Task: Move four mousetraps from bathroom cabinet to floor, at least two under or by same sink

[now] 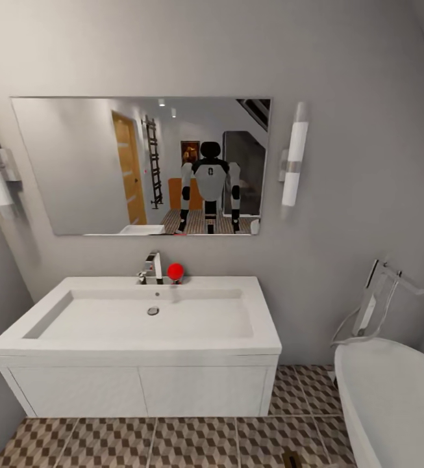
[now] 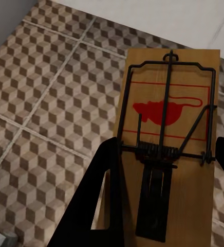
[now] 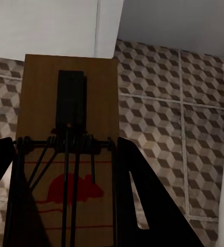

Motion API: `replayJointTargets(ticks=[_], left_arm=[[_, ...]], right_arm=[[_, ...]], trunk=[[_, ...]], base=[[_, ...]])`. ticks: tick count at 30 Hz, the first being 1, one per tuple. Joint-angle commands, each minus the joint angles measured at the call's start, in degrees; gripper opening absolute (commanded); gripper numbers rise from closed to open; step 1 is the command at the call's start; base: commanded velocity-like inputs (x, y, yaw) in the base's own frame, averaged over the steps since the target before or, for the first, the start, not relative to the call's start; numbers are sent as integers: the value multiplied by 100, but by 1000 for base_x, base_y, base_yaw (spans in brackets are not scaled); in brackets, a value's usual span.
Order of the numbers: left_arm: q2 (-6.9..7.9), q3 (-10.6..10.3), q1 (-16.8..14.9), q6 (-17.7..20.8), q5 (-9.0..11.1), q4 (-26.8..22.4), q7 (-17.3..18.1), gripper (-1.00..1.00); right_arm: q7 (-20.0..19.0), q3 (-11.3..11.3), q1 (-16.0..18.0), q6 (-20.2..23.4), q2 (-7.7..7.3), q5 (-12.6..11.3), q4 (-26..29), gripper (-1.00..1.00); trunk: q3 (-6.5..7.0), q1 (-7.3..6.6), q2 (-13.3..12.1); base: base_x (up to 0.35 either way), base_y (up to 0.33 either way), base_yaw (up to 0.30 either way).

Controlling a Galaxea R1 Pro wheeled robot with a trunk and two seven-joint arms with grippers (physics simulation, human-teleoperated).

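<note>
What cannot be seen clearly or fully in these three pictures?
- Left wrist view: the near end of the mousetrap runs past the picture edge; the left tool fingers cover its sides.
- Right wrist view: the other mousetrap is likewise cut off between the right tool fingers.
- Head view: a small dark thing on the bathroom floor is cut by the bottom edge; the bathtub by the right.
- Head view: the space under the sink is hidden by its vanity.
</note>
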State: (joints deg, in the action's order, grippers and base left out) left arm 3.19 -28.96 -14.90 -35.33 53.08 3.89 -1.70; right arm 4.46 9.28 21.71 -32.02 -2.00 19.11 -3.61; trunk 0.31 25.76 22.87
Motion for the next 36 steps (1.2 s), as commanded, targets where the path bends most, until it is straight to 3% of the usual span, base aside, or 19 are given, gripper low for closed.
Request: replayJointTargets(ticks=[1,11,27,36], left_arm=[[-3,-40,-4,-19,3,15,-15,-100],[-5,-40,-4,-20,4,15,-15,-100],[-3,-40,-4,-18,2,16,-15,-100],[-5,-47,-4,-26,1,16,-15,-100]], right_arm=[[38,30,9,-32,-2,58,-26,-100],[38,30,9,-32,-2,58,-26,-100],[38,30,9,-32,-2,58,-26,-100],[38,30,9,-32,-2,58,-26,-100]], trunk=[[-2,2,5],[-2,2,5],[-2,2,5],[-2,2,5]], base=[[0,19,108],[0,17,56],[177,231,1],[51,53,0]])
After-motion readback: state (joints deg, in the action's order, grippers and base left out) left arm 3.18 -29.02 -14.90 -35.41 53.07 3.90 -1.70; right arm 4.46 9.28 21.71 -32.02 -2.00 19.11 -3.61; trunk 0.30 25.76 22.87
